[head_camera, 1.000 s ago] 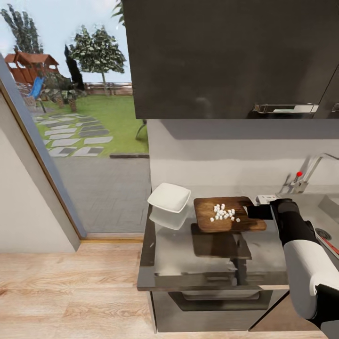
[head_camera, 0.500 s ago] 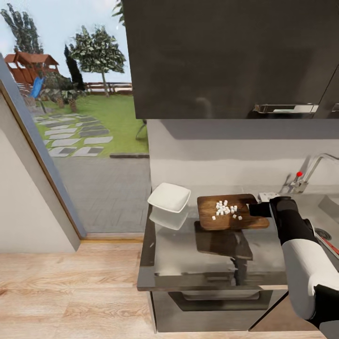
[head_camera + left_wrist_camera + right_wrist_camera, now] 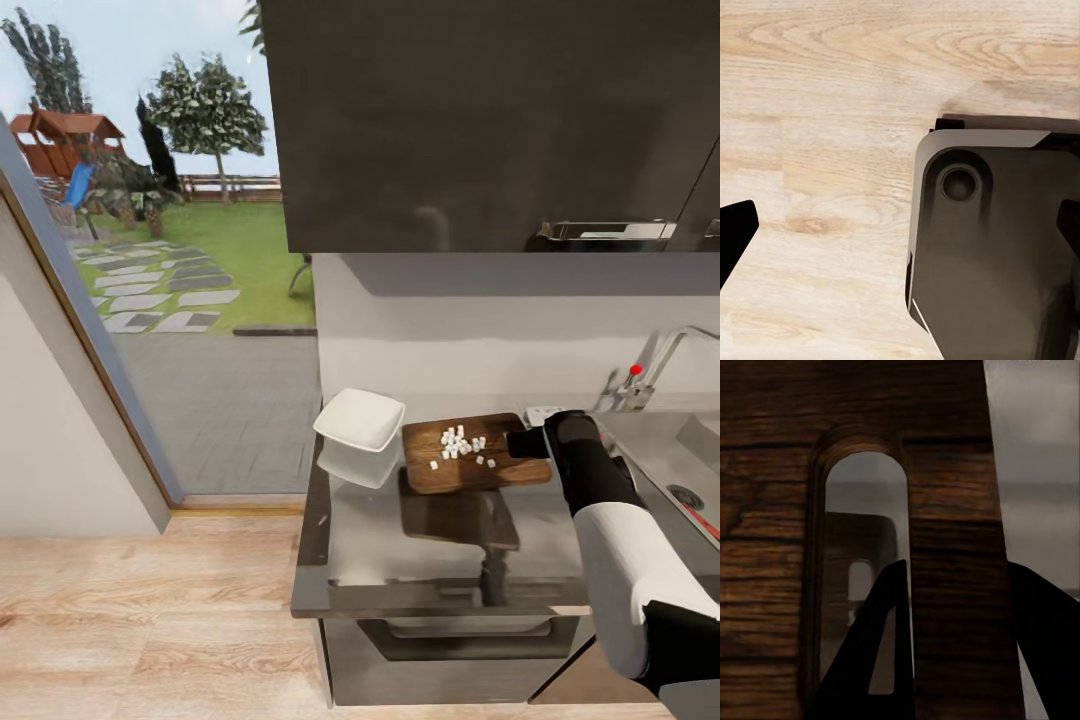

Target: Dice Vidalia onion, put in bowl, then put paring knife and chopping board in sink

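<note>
The chopping board [image 3: 470,458] is held up over the worktop [image 3: 420,560] beside the bowl [image 3: 360,418], clamped at its handle end by the right claw [image 3: 522,443]. The diced onion [image 3: 456,444] could easily be spilled if it's tipped carelessly.

The chopping board [image 3: 470,455] is held above the surface [image 3: 420,550], clear of it, with the diced onion [image 3: 457,443] lying on its top. The bowl [image 3: 359,419] sits just left of the board at the surface's back left corner. The right end effector [image 3: 528,443] grips the board's right end, at the handle slot [image 3: 862,562]. The sink [image 3: 690,450] lies further right, its tap [image 3: 655,370] behind it against the wall.
</note>
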Robot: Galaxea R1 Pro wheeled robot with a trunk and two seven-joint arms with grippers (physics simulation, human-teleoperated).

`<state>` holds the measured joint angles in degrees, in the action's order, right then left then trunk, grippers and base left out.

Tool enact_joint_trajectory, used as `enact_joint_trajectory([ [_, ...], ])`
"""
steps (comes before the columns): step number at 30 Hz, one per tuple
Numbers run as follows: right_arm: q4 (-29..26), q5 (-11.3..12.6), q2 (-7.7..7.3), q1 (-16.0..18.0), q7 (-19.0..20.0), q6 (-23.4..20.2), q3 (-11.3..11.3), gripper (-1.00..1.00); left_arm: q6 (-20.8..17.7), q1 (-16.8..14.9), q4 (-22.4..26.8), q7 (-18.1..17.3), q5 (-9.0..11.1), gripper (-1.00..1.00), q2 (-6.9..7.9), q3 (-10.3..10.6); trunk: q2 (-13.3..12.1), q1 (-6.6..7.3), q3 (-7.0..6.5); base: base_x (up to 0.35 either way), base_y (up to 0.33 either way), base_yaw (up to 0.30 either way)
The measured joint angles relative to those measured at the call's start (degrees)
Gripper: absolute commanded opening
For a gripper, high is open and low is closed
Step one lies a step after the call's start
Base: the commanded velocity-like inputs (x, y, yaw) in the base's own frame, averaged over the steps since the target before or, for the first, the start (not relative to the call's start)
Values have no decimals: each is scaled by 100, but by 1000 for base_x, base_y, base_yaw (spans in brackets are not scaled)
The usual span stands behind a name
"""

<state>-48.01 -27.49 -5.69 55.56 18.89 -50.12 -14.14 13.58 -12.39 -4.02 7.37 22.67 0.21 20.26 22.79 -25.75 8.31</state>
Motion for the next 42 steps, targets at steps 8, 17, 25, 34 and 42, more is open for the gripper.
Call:
enact_joint_trajectory([
  [8, -1, 11, 65, 1, -19, -8, 1, -100, -1, 0, 0, 1, 0, 100, 0, 0, 0, 0, 0, 0, 0, 0],
  [17, -174, 12, 65, 2, -10, -10, 0, -100, -1, 0, 0, -1, 0, 100, 0, 0, 0, 0, 0, 0, 0, 0],
  [25, -205, 7, 58, 1, 0, -156, -1, -100, -1, 0, 0, 0, 0, 100, 0, 0, 0, 0, 0, 0, 7, 0],
  [34, -206, 7, 53, 0, 2, -165, -7, -100, 2, -1, -2, 1, -1, 100, 0, 0, 0, 1, 0, 65, 204, 0],
  [42, -265, 3, 50, 0, 2, -164, -9, -100, 2, -1, -2, 0, -1, 100, 0, 0, 0, 1, 0, 111, 263, 0],
])
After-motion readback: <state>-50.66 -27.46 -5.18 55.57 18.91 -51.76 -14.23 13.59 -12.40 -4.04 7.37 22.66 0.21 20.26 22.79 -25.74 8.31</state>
